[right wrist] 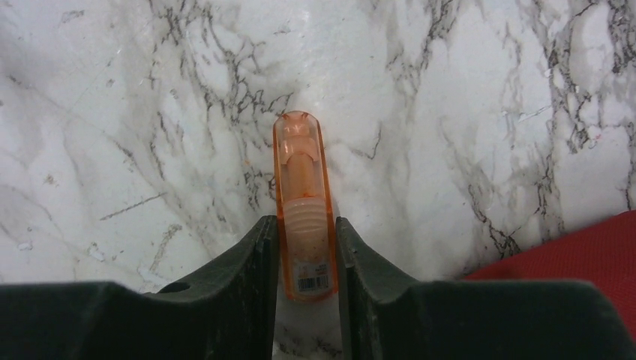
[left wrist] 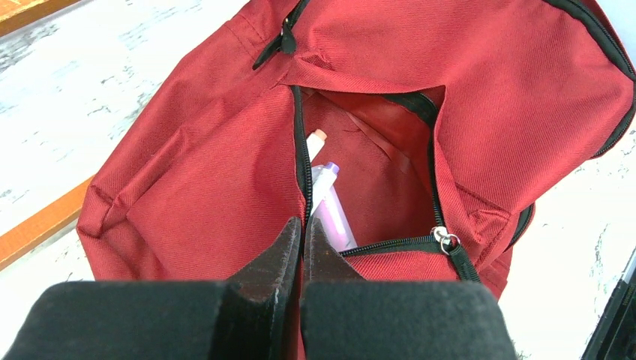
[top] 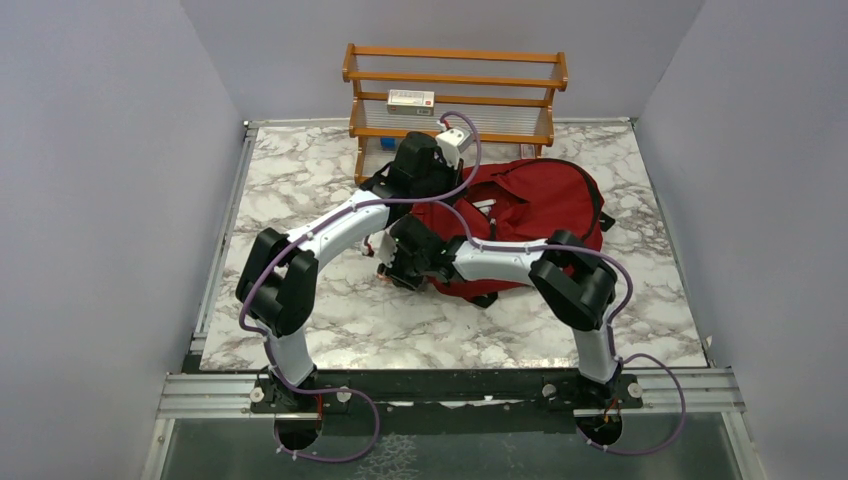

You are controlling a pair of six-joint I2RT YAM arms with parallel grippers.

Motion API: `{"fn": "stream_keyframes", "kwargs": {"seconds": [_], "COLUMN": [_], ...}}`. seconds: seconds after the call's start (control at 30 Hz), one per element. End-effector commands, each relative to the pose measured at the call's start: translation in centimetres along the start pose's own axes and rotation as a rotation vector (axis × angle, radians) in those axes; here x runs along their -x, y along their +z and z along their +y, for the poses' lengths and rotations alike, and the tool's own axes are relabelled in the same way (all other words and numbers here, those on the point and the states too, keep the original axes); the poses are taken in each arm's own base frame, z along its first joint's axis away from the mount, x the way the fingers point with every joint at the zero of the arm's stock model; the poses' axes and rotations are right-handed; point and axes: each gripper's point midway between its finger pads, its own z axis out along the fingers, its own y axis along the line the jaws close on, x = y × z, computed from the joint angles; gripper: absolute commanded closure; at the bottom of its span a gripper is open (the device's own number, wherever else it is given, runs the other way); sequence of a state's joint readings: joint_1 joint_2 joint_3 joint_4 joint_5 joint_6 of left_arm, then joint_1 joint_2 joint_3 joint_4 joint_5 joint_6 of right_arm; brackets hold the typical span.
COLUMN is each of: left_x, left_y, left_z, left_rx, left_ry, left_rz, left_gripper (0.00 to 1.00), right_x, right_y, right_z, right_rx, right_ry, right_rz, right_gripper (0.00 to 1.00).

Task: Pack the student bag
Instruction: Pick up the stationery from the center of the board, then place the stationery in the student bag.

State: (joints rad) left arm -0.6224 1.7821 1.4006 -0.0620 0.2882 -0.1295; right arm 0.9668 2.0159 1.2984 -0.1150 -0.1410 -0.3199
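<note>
The student bag (top: pixel 540 200) is dark red and lies at the back middle of the marble table. Its front pocket (left wrist: pixel 375 180) is unzipped. A purple marker (left wrist: pixel 330 210) and a white pen with an orange tip (left wrist: pixel 316 141) lie inside it. My left gripper (left wrist: pixel 304 229) is shut on the pocket's zipper edge. To the bag's left, my right gripper (right wrist: pixel 306 247) has its fingers pressed against both sides of an orange marker (right wrist: pixel 301 172), which lies on the marble. In the top view the right gripper (top: pixel 397 268) points down at the table.
A wooden rack (top: pixel 455 90) stands at the back edge behind the bag, with a white box (top: pixel 411 98) on a shelf and a small blue thing (top: pixel 388 143) lower down. Grey walls close in the table on three sides.
</note>
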Motion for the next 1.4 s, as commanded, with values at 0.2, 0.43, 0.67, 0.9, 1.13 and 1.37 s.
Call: {"fn": "stream_keyframes", "kwargs": {"seconds": [0.2,0.43,0.67,0.9,1.13,1.37], "left_x": [2.6,2.5,2.5,2.4,2.4,2.3], "left_y": [-1.3,-1.2,-1.1,-1.0,-1.1,-1.0], "left_z": [-1.2,-1.2,-1.3,-1.4,-1.3,-1.3], "left_rx": [-0.012,-0.018,-0.02,-0.025,-0.022,-0.022], "left_ry": [0.041,0.034,0.032,0.024,0.026,0.025], "left_rz": [-0.06,-0.057,-0.057,-0.055,-0.056,-0.052], "left_gripper": [1.0,1.0,1.0,1.0,1.0,1.0], "right_x": [-5.1,-0.6,2.1,2.6,2.0,-0.3], "right_y": [-2.6,-8.3,-14.8,-20.9,-24.9,-28.4], "right_z": [7.2,10.6,9.1,3.8,-1.0,-4.7], "right_rx": [0.158,0.217,0.1,-0.219,-0.517,-0.802], "right_ry": [0.113,0.147,0.239,0.329,0.41,0.538], "right_rz": [0.127,-0.06,-0.272,-0.442,-0.472,-0.48], "right_gripper": [0.81,0.88,0.97,1.0,1.0,0.99]}}
